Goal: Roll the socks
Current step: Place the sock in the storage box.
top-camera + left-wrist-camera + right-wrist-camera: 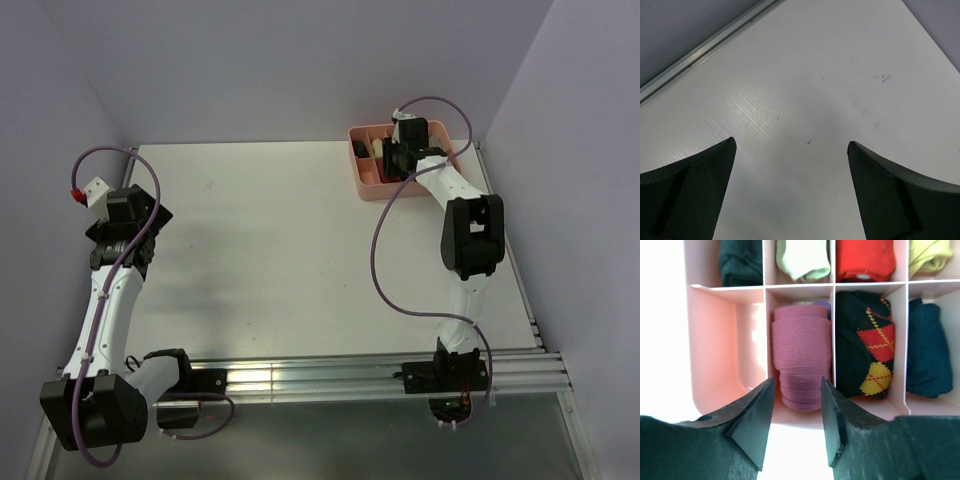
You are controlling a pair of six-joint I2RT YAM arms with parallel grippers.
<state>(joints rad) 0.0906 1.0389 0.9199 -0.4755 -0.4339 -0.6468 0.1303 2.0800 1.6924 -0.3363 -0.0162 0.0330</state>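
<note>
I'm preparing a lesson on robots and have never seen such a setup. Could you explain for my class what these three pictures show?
Two robot arms stand on a white table. One picture looks down from above; the other two come from cameras on each wrist. The left gripper hangs open over bare table, holding nothing. The right gripper is over a pink divided tray, its fingers apart beside a rolled magenta sock lying in one compartment. Whether they touch it is unclear. Other rolled socks fill neighbouring compartments.

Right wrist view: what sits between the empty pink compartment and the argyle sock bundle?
The rolled magenta sock, standing in its own compartment of the pink organizer, seen in the right wrist view.
</note>
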